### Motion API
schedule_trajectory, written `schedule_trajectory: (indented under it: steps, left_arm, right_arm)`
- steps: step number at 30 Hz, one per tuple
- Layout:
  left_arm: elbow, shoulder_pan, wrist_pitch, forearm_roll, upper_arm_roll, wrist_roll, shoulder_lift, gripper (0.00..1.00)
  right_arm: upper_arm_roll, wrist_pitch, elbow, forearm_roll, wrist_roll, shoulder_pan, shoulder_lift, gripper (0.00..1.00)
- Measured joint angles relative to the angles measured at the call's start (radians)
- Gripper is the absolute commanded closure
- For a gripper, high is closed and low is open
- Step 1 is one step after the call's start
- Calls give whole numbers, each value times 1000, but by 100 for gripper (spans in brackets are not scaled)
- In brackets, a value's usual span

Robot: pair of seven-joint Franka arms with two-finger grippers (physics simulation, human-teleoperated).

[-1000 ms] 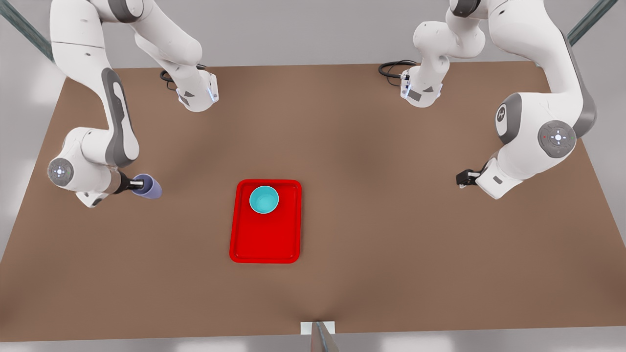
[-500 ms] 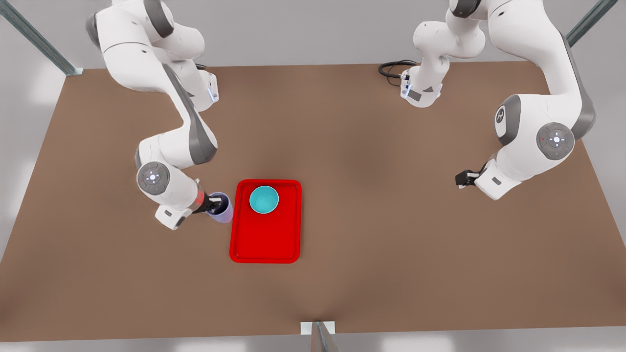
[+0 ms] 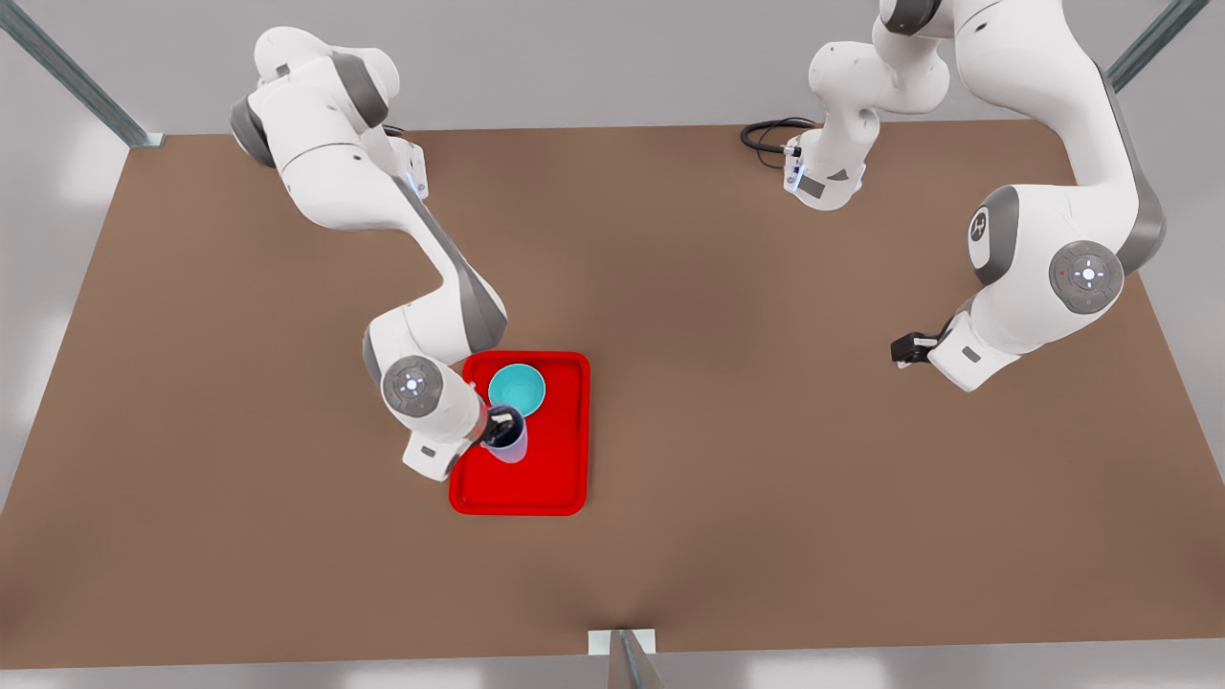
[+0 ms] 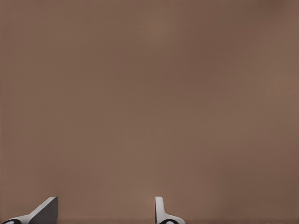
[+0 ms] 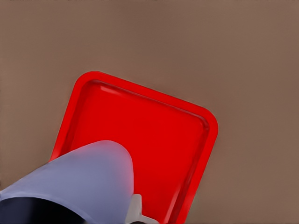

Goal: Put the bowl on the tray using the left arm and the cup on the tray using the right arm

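You see one matte brown counter [image 3: 766, 459] and two glossy white arms. On it lies one flat red tray [image 3: 541, 478], a rectangle with rounded corners and raised rim, its long axis running toward the camera in the front view. One round teal bowl [image 3: 517, 389] sits in its far end, opening up. The right hand [image 3: 498, 428] pinches one lavender tapered cup [image 3: 509, 445] over the tray, beside the bowl. The left hand [image 3: 907, 348] waits well apart, fingers [image 4: 161, 210] spread.

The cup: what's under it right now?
Under the cup, held by the right end effector, is the red tray, beside the bowl. The cup hides its own base, so contact can't be judged.
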Motion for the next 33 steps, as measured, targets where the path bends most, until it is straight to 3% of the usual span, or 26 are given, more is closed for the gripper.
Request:
schedule_trajectory:
  steps: [33]
  left_arm:
    - [-3,0,-8,0,0,-2,3,0]
  right_arm:
    - [-49,66,-100,77,-28,7,123,79]
